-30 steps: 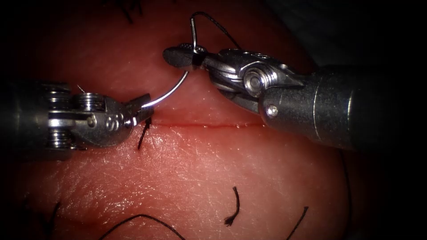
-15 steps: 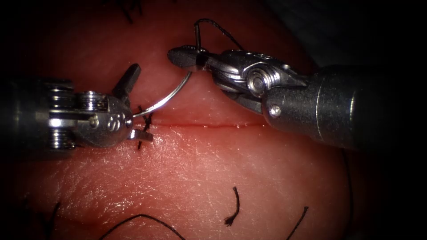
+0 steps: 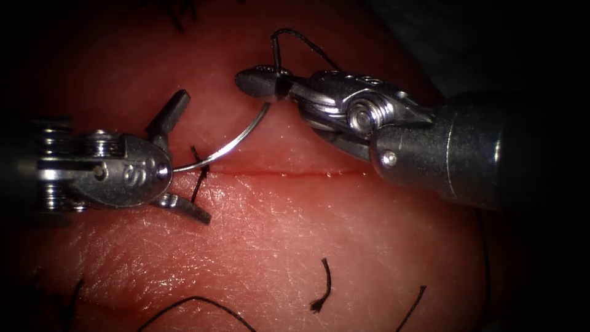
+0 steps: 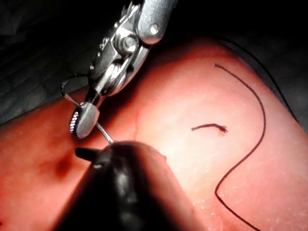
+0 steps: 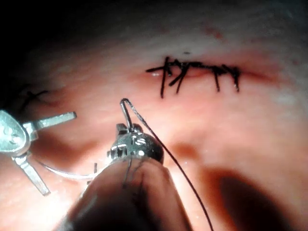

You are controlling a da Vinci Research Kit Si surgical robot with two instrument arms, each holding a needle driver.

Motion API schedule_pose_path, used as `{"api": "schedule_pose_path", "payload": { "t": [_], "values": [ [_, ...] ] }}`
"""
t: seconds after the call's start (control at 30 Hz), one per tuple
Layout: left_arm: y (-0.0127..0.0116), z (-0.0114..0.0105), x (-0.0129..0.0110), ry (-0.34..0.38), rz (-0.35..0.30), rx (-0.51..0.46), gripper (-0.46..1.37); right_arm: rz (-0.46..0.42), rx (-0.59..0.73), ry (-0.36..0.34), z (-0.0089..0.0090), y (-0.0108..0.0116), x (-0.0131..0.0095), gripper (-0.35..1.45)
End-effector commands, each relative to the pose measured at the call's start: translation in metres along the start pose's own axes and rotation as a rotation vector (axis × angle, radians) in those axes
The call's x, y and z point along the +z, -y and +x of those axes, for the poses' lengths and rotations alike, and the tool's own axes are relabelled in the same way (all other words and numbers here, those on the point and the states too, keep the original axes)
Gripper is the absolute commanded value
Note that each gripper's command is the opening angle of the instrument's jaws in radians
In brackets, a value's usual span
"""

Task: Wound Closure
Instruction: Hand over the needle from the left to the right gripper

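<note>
My right tool (image 3: 244, 79) comes in from the right, its jaws shut on the curved needle (image 3: 236, 142) near its tail end. The needle arcs down and left above the tissue (image 3: 295, 240), not in it, and its tip lies between the wide open jaws of my left tool (image 3: 194, 157), which hold nothing. Black thread (image 3: 301, 38) loops up from the needle's tail behind the right tool. The cut (image 3: 289, 174) runs across the middle, with a dark stitch (image 3: 199, 178) at its left end. In the right wrist view the left tool's open fingers (image 5: 53, 119) straddle the needle (image 5: 62, 173).
Cut ends of thread (image 3: 322, 286) lie on the near tissue, with a long strand (image 3: 196, 301) at the front edge. A row of finished stitches (image 5: 197, 72) crosses the tissue beyond the right tool (image 5: 134, 144). A long thread (image 4: 250, 134) curves over the tissue.
My left tool's jaws opened, let go of the needle near its tip, and drew back a little to the left. The right tool kept its hold and shifted slightly right.
</note>
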Motion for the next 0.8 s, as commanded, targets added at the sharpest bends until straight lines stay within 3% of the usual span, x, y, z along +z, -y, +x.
{"api": "schedule_pose_path", "payload": {
  "t": [0.03, 0.17, 0.27, 0.43, 0.8],
  "values": [
    [0.0004, 0.0001, -0.0003, -0.007, -0.026, -0.013, 1.22, 0.008, -0.039, -0.002, -0.0001, -0.0002, -0.0001, -0.35],
    [0.0021, 0.0011, -0.0014, -0.034, -0.102, -0.062, 1.21, 0.028, -0.111, -0.008, -0.0004, -0.0003, -0.0004, -0.35],
    [0.0031, 0.0019, -0.0020, -0.065, -0.211, -0.112, 1.21, 0.051, -0.177, -0.012, -0.0005, -0.0003, -0.0005, -0.35],
    [0.0045, 0.0032, -0.0017, -0.092, -0.339, -0.191, 1.24, 0.117, -0.291, -0.027, -0.0004, 0.0001, -0.0010, -0.35],
    [0.0037, 0.0024, 0.0005, -0.077, -0.581, -0.365, 1.31, 0.229, -0.523, -0.069, 0.0005, 0.0017, -0.0030, -0.35]
  ]
}}
